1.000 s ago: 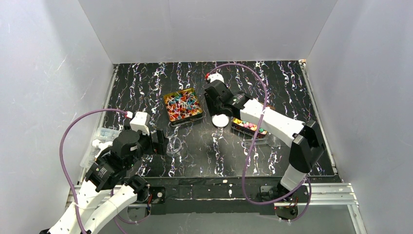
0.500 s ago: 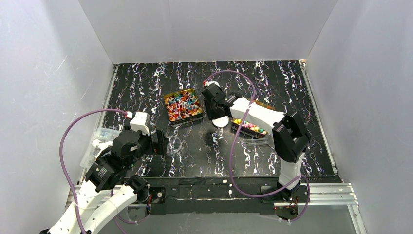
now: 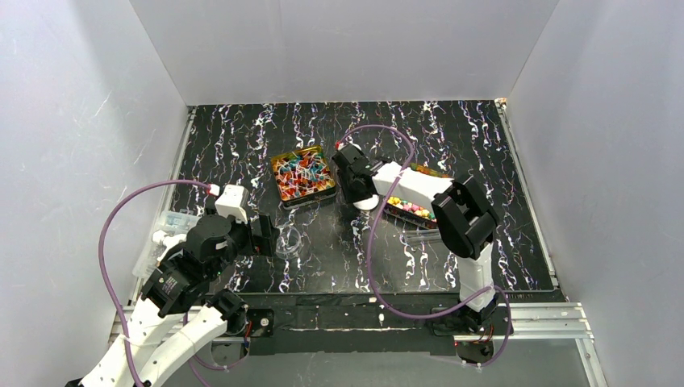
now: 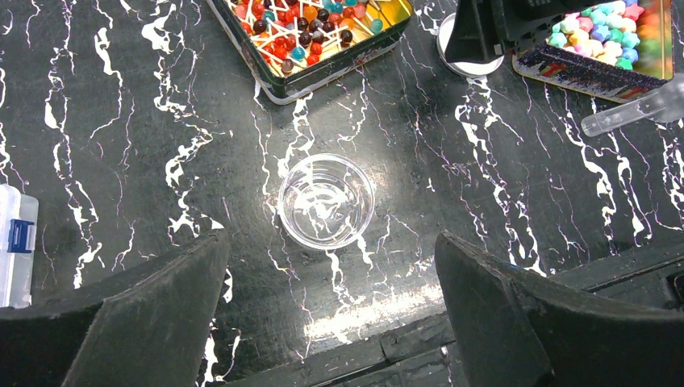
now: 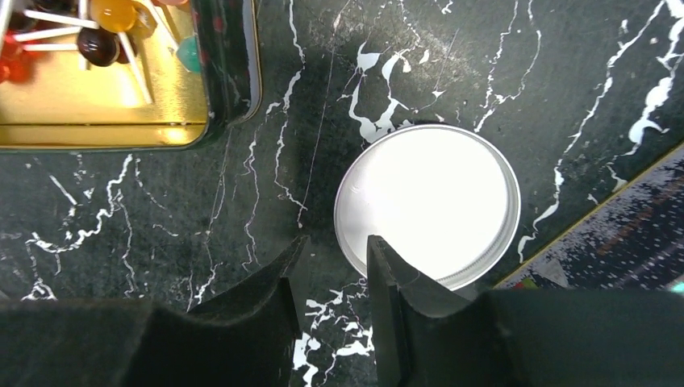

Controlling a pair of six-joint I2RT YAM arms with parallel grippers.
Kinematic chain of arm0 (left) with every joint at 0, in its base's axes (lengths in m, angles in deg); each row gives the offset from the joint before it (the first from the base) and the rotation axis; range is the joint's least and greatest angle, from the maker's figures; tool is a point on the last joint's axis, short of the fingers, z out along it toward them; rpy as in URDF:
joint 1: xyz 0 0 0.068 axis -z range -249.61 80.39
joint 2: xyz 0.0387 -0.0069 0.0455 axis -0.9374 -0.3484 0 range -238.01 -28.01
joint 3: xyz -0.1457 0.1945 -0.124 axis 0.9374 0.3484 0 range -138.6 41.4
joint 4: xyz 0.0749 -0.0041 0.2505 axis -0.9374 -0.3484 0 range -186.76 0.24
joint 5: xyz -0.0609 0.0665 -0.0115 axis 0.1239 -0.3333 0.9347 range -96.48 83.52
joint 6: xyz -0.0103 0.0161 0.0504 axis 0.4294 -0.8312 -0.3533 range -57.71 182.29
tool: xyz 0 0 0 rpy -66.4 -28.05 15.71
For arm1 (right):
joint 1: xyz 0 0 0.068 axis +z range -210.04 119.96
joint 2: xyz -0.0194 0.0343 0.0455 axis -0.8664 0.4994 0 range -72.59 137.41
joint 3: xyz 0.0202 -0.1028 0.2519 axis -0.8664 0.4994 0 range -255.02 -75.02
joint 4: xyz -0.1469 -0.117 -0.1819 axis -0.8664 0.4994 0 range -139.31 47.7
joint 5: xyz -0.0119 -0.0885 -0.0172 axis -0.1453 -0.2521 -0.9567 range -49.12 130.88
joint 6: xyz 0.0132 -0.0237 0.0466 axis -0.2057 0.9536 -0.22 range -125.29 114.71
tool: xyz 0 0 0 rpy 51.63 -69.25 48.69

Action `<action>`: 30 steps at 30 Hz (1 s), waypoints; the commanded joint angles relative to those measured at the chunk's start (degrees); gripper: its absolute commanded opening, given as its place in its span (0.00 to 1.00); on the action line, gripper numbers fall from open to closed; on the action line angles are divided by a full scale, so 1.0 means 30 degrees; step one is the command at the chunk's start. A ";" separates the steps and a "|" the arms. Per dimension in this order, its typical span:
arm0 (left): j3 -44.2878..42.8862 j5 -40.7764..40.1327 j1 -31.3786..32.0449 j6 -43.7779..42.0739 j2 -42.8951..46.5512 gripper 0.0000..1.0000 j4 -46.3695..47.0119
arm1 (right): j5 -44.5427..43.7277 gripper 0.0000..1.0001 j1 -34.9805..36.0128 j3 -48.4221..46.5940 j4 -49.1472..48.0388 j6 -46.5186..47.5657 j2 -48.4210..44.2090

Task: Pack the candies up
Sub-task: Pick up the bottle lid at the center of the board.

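Observation:
Candies on sticks fill a square gold tin (image 3: 302,176), also in the left wrist view (image 4: 310,28). Cube-like candies (image 3: 410,208) in pink, green and yellow fill a second tin, seen at the left wrist view's top right (image 4: 613,28). A round white lid (image 5: 427,205) lies flat between the tins (image 3: 369,201). My right gripper (image 5: 337,246) is low over it, narrowly open: one finger is over the lid, the other outside its left rim. My left gripper (image 4: 329,242) is wide open and empty, hovering just short of a clear empty cup (image 4: 326,201).
A clear plastic tube (image 4: 637,109) lies by the near edge of the cube-candy tin. A clear lidded box (image 3: 165,230) sits at the table's left edge. The table's front rail (image 3: 363,310) runs below the cup in the left wrist view.
The right arm has folded in, and its gripper has moved down onto the white lid's left rim. The left arm and the cup have not moved.

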 commanded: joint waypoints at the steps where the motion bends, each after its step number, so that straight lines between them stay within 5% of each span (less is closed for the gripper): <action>1: -0.0056 -0.0374 0.0046 0.0052 0.0052 0.99 -0.0304 | 0.0285 0.39 -0.0098 -0.0465 -0.0480 -0.0268 0.0459; 20: -0.0049 -0.0399 0.0043 0.0067 0.0088 0.99 -0.0333 | 0.0585 0.22 -0.0099 -0.0278 -0.0485 -0.0208 0.1426; 30: -0.0049 -0.0403 0.0032 0.0094 0.0096 0.99 -0.0347 | 0.0983 0.01 -0.0055 0.0900 -0.0494 -0.0286 0.0207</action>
